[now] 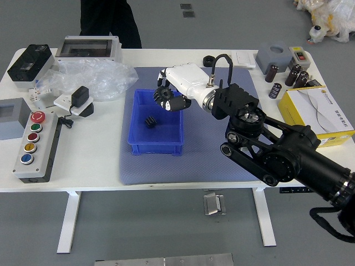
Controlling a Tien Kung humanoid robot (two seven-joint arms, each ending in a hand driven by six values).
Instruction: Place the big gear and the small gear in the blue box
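Descent seems next: my white-and-black right hand [191, 80] grips the big black toothed gear [163, 94] over the far end of the blue plastic box [157, 149]; the small black gear [150, 121] lies inside. I should clear the rim, lower gently beside it, then let go

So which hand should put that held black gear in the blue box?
Probably the right hand: it holds the gear above the blue box, while the left arm is out of view.
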